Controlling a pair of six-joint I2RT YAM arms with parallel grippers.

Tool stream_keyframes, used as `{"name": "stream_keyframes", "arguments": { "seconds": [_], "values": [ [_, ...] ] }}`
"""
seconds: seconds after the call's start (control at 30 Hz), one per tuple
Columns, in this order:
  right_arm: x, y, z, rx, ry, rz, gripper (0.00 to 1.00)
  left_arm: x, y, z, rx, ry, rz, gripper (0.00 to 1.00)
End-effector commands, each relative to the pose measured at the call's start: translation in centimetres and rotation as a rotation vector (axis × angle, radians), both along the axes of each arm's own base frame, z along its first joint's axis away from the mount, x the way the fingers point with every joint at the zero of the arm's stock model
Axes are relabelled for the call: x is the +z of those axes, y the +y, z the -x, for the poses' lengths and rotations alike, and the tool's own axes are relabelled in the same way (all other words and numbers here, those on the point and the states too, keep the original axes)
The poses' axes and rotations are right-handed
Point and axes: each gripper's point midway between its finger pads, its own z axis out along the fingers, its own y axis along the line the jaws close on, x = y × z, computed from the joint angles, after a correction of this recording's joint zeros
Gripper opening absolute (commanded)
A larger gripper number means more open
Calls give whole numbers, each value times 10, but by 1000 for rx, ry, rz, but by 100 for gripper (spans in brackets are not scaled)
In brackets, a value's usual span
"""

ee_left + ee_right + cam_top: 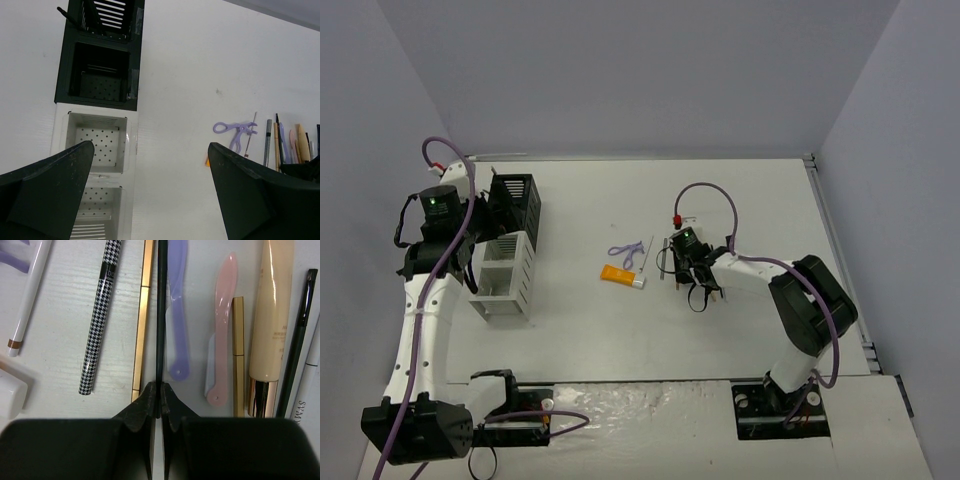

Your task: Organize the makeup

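My right gripper [161,392] is shut on a thin black pencil [161,315] that lies on the table in a row of makeup. Beside it lie a houndstooth pencil [101,315], a gold pencil [142,320], a purple razor [177,310], a pink razor [220,330] and a tan tube [272,325]. In the top view the right gripper [682,262] sits right of the orange tube [621,275] and the purple looped tool [628,252]. My left gripper [150,200] is open and empty above the rack [507,255].
The rack has black compartments [100,75] at the far end and white ones [95,117] nearer. A white pencil [30,295] lies left of the row. Grey walls enclose the table on three sides.
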Motion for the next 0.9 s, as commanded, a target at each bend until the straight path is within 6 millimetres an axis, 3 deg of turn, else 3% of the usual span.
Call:
{"name": "stream_keyframes", "arguments": {
  "seconds": [0.0,0.2,0.3,0.5,0.7,0.87],
  "values": [
    [12,0,11,16,-4,-1,0,40,-12,-10,-54,-132,38,97],
    [71,13,5,41,-169,-58,0,58,-45,-7,-151,-164,203,97],
    [111,24,6,88,-289,-121,0,71,-65,-5,-191,-186,256,97],
    [169,54,20,217,-464,-264,0,85,-137,-2,-347,-201,342,97],
    [214,85,39,366,-592,-425,0,101,-202,7,-466,-224,396,97],
    [236,101,51,444,-645,-520,0,101,-235,5,-489,-218,389,97]
  ]
}}
